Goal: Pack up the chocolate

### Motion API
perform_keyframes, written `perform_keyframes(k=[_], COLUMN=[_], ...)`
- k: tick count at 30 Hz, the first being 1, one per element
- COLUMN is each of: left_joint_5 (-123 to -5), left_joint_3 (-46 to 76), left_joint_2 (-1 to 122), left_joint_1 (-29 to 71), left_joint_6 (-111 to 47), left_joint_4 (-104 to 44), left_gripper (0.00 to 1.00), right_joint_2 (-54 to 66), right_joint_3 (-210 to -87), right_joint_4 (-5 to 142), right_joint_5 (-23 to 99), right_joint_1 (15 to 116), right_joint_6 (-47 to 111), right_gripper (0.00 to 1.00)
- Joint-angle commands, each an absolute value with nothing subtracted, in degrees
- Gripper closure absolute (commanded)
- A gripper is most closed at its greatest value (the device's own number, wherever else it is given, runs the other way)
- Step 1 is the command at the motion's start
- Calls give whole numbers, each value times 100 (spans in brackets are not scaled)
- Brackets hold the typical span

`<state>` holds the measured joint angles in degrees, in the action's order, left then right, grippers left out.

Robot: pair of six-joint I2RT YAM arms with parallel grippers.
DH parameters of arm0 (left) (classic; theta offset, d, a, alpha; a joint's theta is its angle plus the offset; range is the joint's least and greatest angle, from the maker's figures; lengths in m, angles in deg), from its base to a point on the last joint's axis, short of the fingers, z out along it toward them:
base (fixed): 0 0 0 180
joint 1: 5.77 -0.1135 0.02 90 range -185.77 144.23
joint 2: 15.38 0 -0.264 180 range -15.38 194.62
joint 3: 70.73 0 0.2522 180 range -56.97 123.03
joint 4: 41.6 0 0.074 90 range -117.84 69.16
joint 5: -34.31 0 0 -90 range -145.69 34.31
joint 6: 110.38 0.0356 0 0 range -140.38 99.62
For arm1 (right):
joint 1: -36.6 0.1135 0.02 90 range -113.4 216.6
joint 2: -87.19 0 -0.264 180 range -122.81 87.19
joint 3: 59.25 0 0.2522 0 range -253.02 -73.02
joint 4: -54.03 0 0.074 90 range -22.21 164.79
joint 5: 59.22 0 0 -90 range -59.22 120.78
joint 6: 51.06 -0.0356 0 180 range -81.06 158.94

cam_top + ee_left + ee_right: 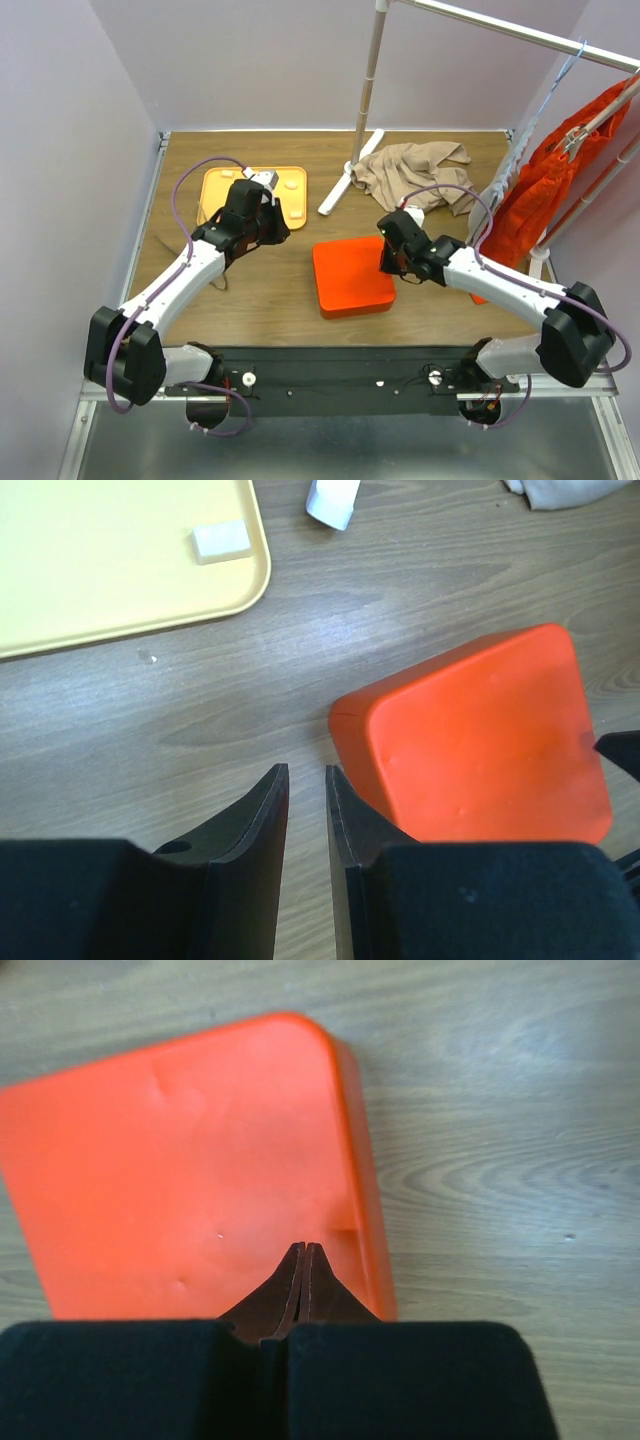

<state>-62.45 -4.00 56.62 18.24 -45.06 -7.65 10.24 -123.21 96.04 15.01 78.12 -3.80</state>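
Note:
The orange box [350,275] sits closed in the middle of the table, its smooth lid up; it also shows in the left wrist view [480,740] and the right wrist view [190,1160]. Three cream-white chocolate lumps lie on the flat orange tray [100,570] at the back left [290,205]. No brown lumps are in view. My left gripper [306,770] hovers over bare wood between tray and box [275,228], jaws slightly apart and empty. My right gripper [305,1248] is shut and empty over the lid's right edge [388,262].
A white garment rack pole and its base foot [340,185] stand at the back; the foot also shows in the left wrist view [333,500]. A beige cloth [415,170] lies beside it. An orange garment [560,170] hangs at the right.

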Motion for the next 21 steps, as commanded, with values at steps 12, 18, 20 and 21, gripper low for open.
perform_keyframes(k=[12, 18, 20, 21], left_joint_5=[-6167, -5833, -5780, -5719], left_joint_3=[7, 253, 306, 306], left_joint_2=[5800, 5757, 5678, 5660], left_joint_1=[1840, 1822, 1813, 1805], left_joint_6=[-4411, -4358, -4367, -4367], left_joint_4=[-824, -754, -771, -789], left_gripper=[68, 68, 68, 68], right_joint_2=[1537, 1372, 1100, 986], right_joint_3=[-12486, -13286, -13392, -13479], right_joint_4=[10321, 10444, 10435, 10427], right_joint_5=[523, -586, -561, -508], right_joint_1=[7818, 7686, 7528, 7440], right_joint_6=[-255, 334, 405, 449], right_gripper=[70, 41, 39, 39])
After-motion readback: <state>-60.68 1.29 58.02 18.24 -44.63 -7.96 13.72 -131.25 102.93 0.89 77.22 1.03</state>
